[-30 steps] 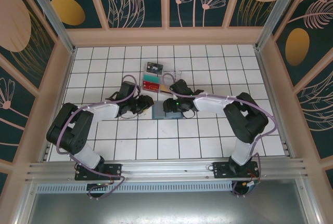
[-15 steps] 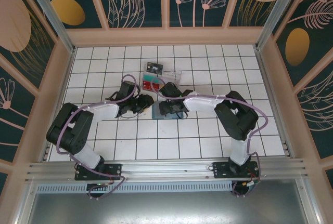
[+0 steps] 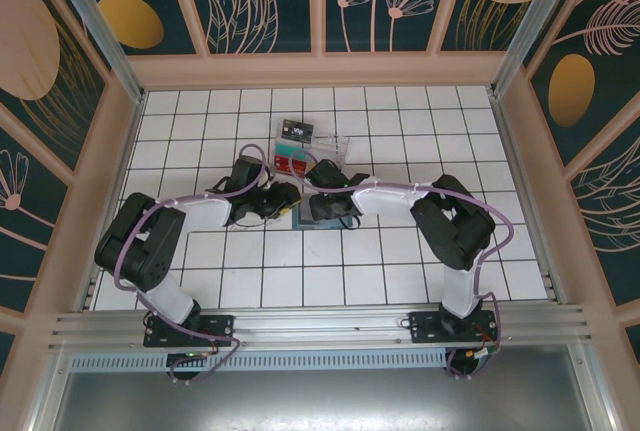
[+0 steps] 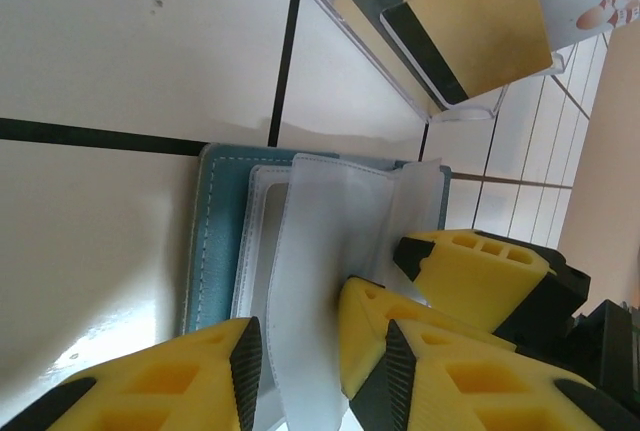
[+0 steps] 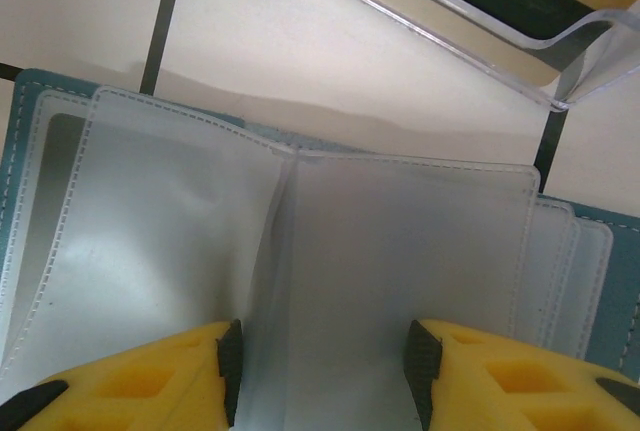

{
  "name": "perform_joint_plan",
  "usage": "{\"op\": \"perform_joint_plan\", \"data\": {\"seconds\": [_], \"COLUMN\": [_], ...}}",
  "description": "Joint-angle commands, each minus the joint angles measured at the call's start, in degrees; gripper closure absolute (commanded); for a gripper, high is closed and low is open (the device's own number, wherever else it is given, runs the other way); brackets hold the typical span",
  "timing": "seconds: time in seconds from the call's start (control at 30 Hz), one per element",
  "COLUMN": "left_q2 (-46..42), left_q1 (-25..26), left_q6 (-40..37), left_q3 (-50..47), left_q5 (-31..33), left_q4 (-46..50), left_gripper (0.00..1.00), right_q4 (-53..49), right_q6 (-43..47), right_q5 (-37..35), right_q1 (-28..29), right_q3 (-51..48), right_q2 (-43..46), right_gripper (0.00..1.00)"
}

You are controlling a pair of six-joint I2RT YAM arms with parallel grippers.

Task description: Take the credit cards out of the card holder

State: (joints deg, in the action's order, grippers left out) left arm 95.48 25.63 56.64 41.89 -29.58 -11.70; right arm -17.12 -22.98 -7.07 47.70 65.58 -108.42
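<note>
The right arm has folded in and swung its tool (image 5: 318, 351) leftward over the past second, and the left tool (image 4: 298, 329) has crept a little to meet it. The two now crowd nose to nose over the holder (image 4: 215, 251). A moment ago the holder lay partly covered between them from above; now its left part and near edge still show.

It lies open on the desk (image 3: 400, 251), just on the near side of the clear tray (image 3: 338, 146), with its clear sleeves (image 5: 400, 251) fanned up from the teal cover. The right tool's fingers stand well spread, one to each side of the fold where two sleeve leaves meet, and they pinch nothing. The left tool is about half spread with a single leaf running through its gap. The pads do not look pressed onto that leaf (though the angle is awkward).

A red card (image 3: 290, 162) sits in the tray, so I'd judge that one done. The leaves facing the right wrist camera look see-through and bare. My guess is that both arms have closed in to leaf through the sleeves for whatever card is left. Whether one hides in a back pocket I cannot tell from here.
</note>
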Motion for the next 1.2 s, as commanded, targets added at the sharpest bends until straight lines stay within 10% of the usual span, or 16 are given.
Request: {"op": "perform_joint_plan", "data": {"seconds": [0.0, 1.17], "left_q2": [1.9, 6.0], "left_q1": [0.7, 3.0], "left_q6": [0.0, 1.9], "left_q3": [1.1, 2.5], "left_q5": [-2.5, -3.8], "left_q4": [-1.7, -2.3], "left_gripper": [0.59, 0.64], "right_q4": [-4.4, 5.4], "right_q6": [-0.4, -3.3], "right_q5": [-1.0, 6.0], "right_q1": [-0.5, -3.7], "right_q3": [-2.8, -6.8], "right_q2": [-4.8, 8.1], "right_gripper": [0.49, 0.52]}}
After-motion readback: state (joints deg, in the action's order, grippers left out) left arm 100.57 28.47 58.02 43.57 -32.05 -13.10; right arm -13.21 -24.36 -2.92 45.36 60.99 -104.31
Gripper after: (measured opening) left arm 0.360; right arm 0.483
